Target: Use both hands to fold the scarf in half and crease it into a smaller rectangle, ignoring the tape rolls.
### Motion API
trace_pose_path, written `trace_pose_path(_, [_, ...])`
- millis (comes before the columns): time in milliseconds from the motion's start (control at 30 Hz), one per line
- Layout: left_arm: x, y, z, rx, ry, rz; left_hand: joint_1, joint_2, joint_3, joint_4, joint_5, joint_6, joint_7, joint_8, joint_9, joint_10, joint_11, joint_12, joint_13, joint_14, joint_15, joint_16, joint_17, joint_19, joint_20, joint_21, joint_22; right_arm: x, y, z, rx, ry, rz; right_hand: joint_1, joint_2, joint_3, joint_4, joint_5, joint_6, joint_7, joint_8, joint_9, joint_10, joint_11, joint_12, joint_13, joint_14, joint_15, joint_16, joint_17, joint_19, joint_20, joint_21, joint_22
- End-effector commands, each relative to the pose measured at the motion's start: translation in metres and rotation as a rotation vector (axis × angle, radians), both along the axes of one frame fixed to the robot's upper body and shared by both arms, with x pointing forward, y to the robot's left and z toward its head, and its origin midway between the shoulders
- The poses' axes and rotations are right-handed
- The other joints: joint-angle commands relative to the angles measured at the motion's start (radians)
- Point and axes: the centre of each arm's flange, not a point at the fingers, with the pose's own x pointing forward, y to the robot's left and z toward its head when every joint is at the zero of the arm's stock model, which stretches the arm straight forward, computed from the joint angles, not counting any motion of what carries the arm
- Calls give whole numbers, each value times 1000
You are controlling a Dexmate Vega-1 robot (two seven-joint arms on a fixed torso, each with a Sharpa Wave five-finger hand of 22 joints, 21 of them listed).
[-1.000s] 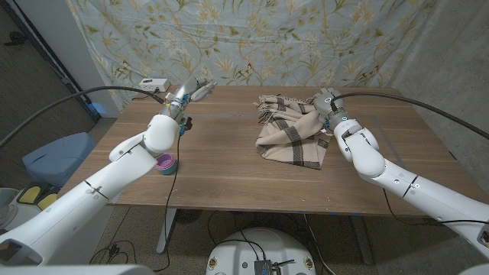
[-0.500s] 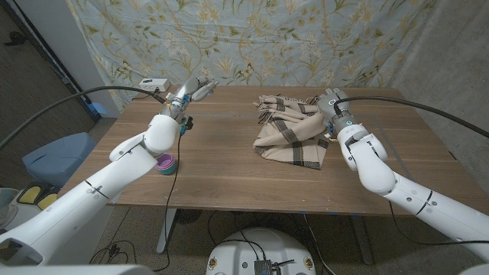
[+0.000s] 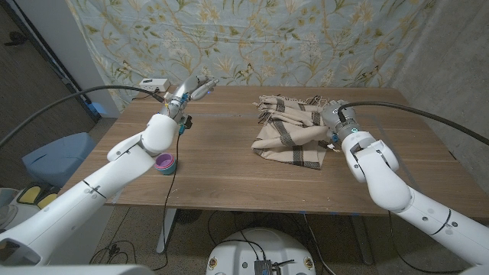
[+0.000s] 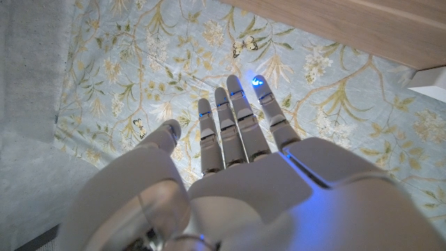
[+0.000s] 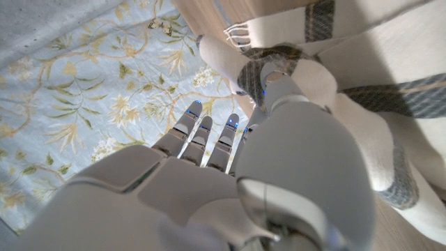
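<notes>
Wooden table [image 3: 229,164], bearing a crumpled beige plaid scarf [image 3: 290,137] right of centre, a purple tape roll [image 3: 164,163] near the left edge, a white box [image 3: 155,83] at the far-left corner.

The right hand [image 3: 333,116] stands at the scarf's [image 3: 290,134] three o'clock edge. Its fingers grip cloth. The purple tape roll [image 3: 164,163] is beside the left forearm.
</notes>
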Motion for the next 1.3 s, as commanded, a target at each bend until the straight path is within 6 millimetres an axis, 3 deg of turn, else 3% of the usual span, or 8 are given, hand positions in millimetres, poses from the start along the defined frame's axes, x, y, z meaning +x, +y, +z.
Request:
trace_pose_path(33, [1,2,4,8,-12,-17,-6,-1,4,-2,-1,-2,2,1,3,-4,-2,-4,1,0,0,-2,1,-3,-3,4,3,-19,10,-18,29,199,-18,6,-10,10,-7,-13,80,80,10,5,-3,3,-5,3,-10,-71,-5,0,-1,6,-6,2])
trace_pose_path(333, [1,3,4,3,-20,-18,-9,-3,6,-5,0,-1,3,1,3,-5,-1,-5,1,0,0,-4,0,-2,-2,6,2,-5,16,-31,96,424,-44,-3,-20,31,-4,-51,76,83,21,13,-44,17,-24,4,-42,-37,-25,0,-29,18,-25,4])
trace_pose_path(567, [-1,6,3,-6,-29,-9,-11,-4,9,-8,0,-1,2,1,3,-6,0,-6,1,1,-1,-5,-1,-5,-2,7,2,10,9,-31,170,595,-126,-138,-46,7,50,-108,27,128,33,44,-62,47,-29,6,-71,-7,-39,5,-72,40,-52,9])
trace_pose_path(633, [-2,6,3,-8,-29,-8,-11,-4,9,-9,1,1,0,2,3,-5,-1,-6,1,2,-2,-5,-1,-5,-2,7,2,12,5,-30,196,622,-133,-335,-89,-60,128,-85,-132,114,-20,39,-95,66,-35,9,-92,19,-46,11,-90,58,-72,11])
trace_pose_path(767, [-1,6,2,-10,-26,-7,-12,-5,11,-10,1,0,2,2,3,-5,-2,-6,1,1,-2,-6,-1,-5,-2,8,2,15,-6,-23,286,609,-84,-525,-178,-175,188,18,-609,37,-278,-74,-251,80,-44,10,-138,48,-62,6,-115,82,-109,12])
trace_pose_path(1033, [-1,10,-3,-23,-11,50,-14,-7,12,-13,1,-4,0,0,3,-8,0,-7,1,1,-1,-7,-2,-6,-1,9,2,9,-40,-3,553,401,167,-574,-209,-231,208,22,-768,64,-306,-87,-357,94,-49,12,-179,65,-68,8,-155,106,-128,13])
trace_pose_path(1200, [-3,20,-13,-72,-5,133,-19,-2,17,-15,2,-12,-3,-2,3,-27,6,-14,1,-30,3,-20,-1,-22,3,5,1,3,-51,3,667,222,342,-521,-89,-179,204,57,-724,80,-275,-90,-327,115,-21,11,-132,60,-46,8,-122,112,-113,14])
trace_pose_path(1300, [-4,26,-20,-114,3,189,-19,20,30,-12,4,-19,0,-4,3,-44,9,-20,0,-45,15,-22,2,-35,9,1,-1,3,-56,6,740,143,447,-500,-76,-168,192,64,-704,80,-269,-92,-292,115,-8,11,-96,51,-35,5,-98,115,-106,14])
